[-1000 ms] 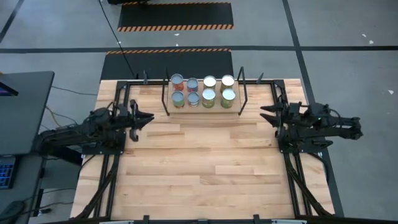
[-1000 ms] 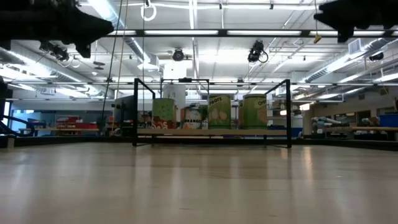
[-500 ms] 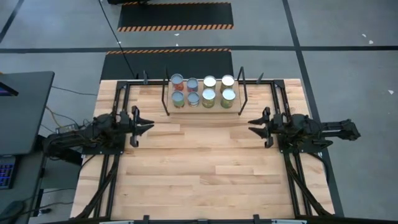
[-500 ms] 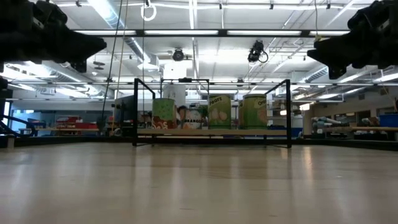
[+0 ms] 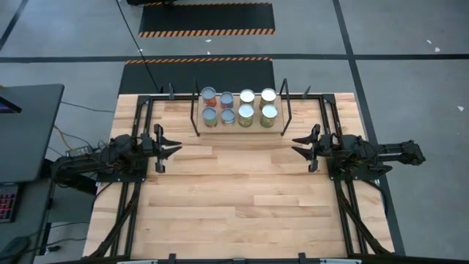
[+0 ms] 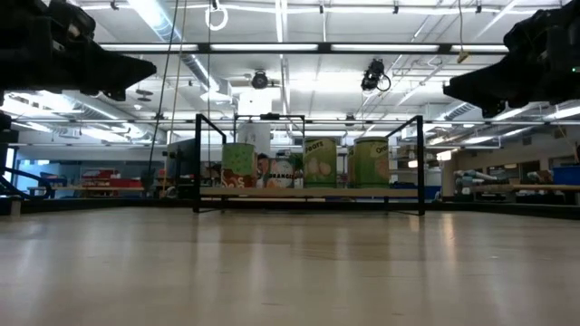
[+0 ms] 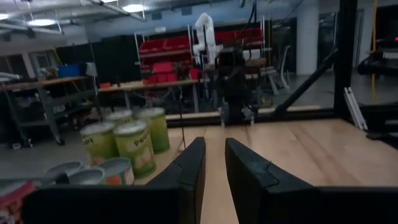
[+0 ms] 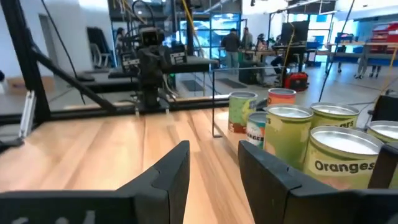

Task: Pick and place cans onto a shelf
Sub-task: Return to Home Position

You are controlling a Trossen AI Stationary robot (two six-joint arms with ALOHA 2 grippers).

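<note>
Eight cans [image 5: 239,107] stand upright in two rows on the light-wood shelf [image 5: 239,130], which sits at the table's far middle between black wire end frames. The cans also show in the low view [image 6: 319,163]. My left gripper [image 5: 176,146] hovers open and empty above the table, left of the shelf and nearer than it. My right gripper [image 5: 295,147] hovers open and empty to the shelf's right. Each wrist view looks past its own fingers at the cans: left wrist view [image 7: 134,146], right wrist view [image 8: 292,134]. Both sets of fingers point toward the table's middle.
Black metal rails [image 5: 139,121] run along the table's left and right sides under the arms. Bare wooden tabletop [image 5: 234,191] lies between the two grippers and toward the near edge. A dark desk [image 5: 26,128] stands beyond the left edge.
Both grippers have come down lower over the table. My right gripper has also gone toward the table's middle and a little toward the near edge. My left gripper has shifted slightly toward the near edge. The cans and shelf have stayed put.
</note>
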